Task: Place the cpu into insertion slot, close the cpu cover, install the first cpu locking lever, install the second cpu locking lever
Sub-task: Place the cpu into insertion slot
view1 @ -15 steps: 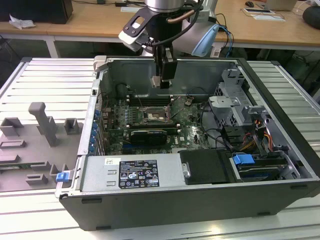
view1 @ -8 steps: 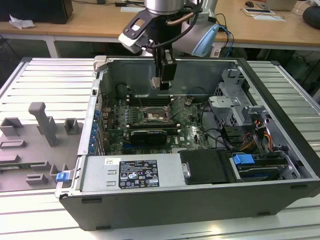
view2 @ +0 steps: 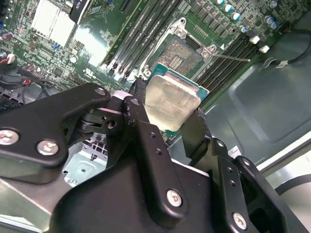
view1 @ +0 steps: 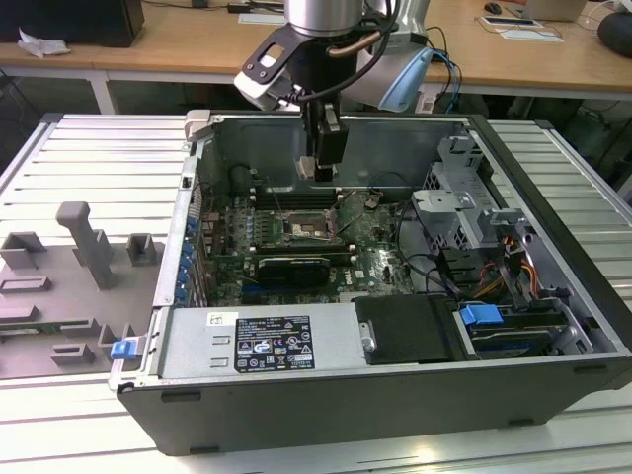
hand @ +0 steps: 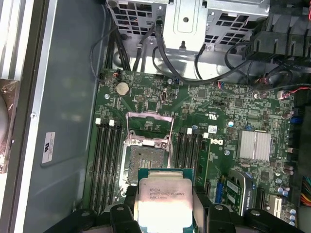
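Nearest to us the gripper (view2: 167,110) pinches the cpu (view2: 171,99) by two opposite edges. Its black fingers (view2: 193,133) press against the chip's green border, and the pale metal top lies bare between them. The cpu sits at the very fingertips, held in the air and touching nothing but the fingers. Just beyond the fingertips, on the green board (hand: 228,111), we see the slot (hand: 146,158); its dark centre is bare and the cpu is not in it. In the first wrist view the cpu overlaps the slot's near edge. Past the slot, farther from the gripper, the cover (hand: 148,115) stands swung open, with the board showing through its square opening. A thin lever (view2: 232,58) juts out beside the slot, and long black memory slots (hand: 104,158) flank it on both sides. Farther out from the gripper a ribbed silvery heatsink (hand: 255,145) sits on the board. Beyond the cover we find a metal drive cage (hand: 189,19) hung with black cables. In the exterior view the gripper hangs inside the open case (view1: 346,410), above the board and apart from the slot below it.
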Controlling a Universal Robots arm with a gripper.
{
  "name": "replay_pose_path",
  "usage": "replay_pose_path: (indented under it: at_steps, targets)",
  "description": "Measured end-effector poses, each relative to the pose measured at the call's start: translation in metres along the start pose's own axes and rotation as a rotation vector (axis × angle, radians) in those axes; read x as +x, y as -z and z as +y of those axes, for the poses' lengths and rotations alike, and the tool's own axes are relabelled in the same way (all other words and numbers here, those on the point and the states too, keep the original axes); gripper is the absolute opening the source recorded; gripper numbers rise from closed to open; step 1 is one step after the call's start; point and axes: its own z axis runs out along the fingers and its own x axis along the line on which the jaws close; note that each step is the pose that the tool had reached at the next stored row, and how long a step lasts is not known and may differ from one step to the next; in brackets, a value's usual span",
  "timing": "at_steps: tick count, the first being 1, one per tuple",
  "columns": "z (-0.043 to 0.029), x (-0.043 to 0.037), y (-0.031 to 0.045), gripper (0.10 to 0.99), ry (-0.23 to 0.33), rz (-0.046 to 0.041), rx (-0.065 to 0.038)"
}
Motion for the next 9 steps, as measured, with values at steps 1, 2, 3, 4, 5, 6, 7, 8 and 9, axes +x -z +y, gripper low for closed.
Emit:
replay_pose_path:
  at_steps: [1, 2, 3, 4, 5, 6, 7, 8, 9]
  targets:
    - [-0.0001, 0.0000, -0.0007, 0.533, 0.000, 0.0000, 0.000]
    - [-0.0001, 0.0000, -0.0016, 0.533, 0.000, -0.0001, 0.000]
    - [-0.0002, 0.0000, -0.0024, 0.533, 0.000, 0.0000, 0.001]
    - [-0.0003, -0.0001, -0.0034, 0.533, 0.000, -0.0001, 0.001]
    - [-0.0003, -0.0001, -0.0041, 0.533, 0.000, 0.0001, 0.001]
    - [-0.0004, -0.0001, -0.0048, 0.533, 0.000, 0.0001, 0.001]
    - [-0.0006, -0.0001, -0.0058, 0.533, 0.000, 0.0001, 0.001]
    - [-0.0009, -0.0001, -0.0064, 0.533, 0.000, 0.0001, 0.001]
    - [-0.0011, -0.0001, -0.0074, 0.533, 0.000, -0.0001, 0.001]
